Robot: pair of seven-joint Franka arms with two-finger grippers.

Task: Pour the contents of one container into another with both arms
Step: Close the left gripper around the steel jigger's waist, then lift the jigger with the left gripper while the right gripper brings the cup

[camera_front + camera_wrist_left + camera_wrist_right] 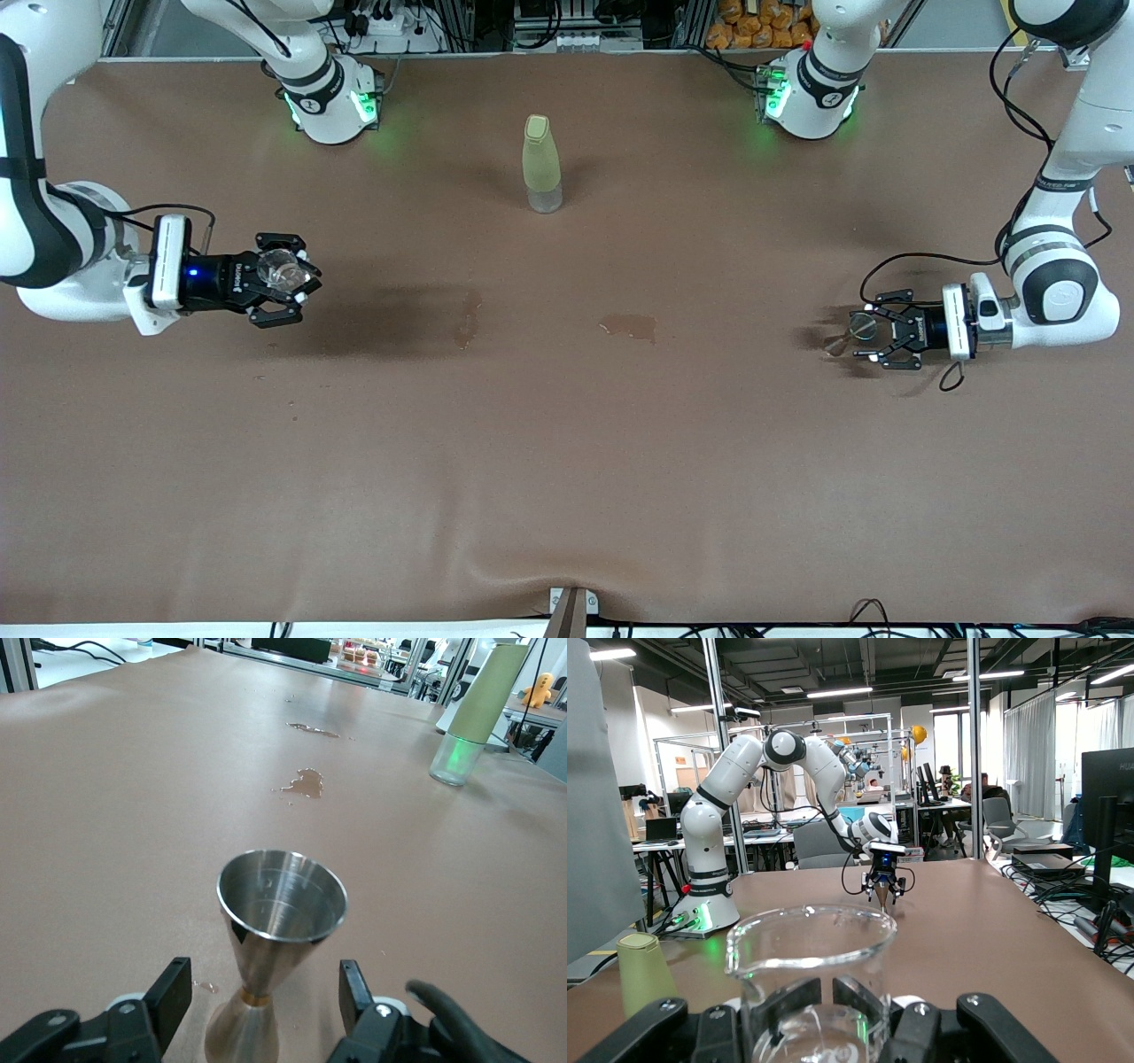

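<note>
We judged the main risk to be at the left claw (873, 335). The steel jigger (282, 904) was tall with a narrow waist, so one finger touching first could tip it. It stood upright on the surface (567, 461) at about three o'clock from the centre, between the fingers of this claw, which were released, a gap showing on each side. The right claw (288, 279), over the nine o'clock end, was clenched on a glass beaker (811, 966); a fast tilt could spill. Wet patches (631, 326) lay near the centre, and a green bottle (541, 164) stood at twelve o'clock.
</note>
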